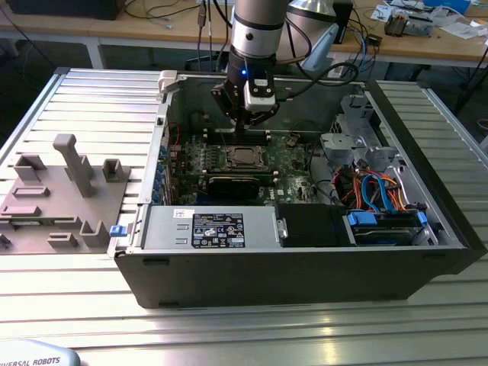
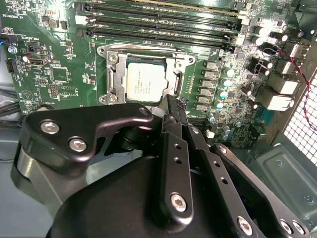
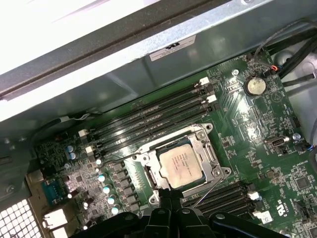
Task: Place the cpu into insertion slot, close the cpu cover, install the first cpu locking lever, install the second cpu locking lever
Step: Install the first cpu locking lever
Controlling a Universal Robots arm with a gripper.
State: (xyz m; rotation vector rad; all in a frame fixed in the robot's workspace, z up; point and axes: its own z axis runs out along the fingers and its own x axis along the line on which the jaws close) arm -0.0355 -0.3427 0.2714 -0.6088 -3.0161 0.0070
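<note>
The cpu (image 2: 144, 82) lies flat, silvery face up, in the middle of the green circuit board (image 2: 59, 74). It also shows from outside the case (image 1: 244, 158) and in the first wrist view (image 3: 181, 166). The cpu cover (image 2: 113, 74), a silvery frame, lies down flat around it (image 3: 210, 156), hiding the insertion slot beneath. My gripper (image 2: 171, 101) is shut, its black tips together just above one edge of the socket (image 3: 166, 194). I see nothing clamped between them. A thin wire lever (image 3: 208, 192) slants up beside the socket near the tips. In the exterior view the gripper (image 1: 245, 126) hangs right over the socket.
Long black memory slots (image 2: 158, 22) run beside the socket. The open case wall (image 3: 148, 64) stands close behind them. A labelled power supply box (image 1: 217, 229) and drive bays with blue and orange cables (image 1: 381, 198) fill the case's near and right parts. A grey fixture tray (image 1: 53, 198) lies outside, left.
</note>
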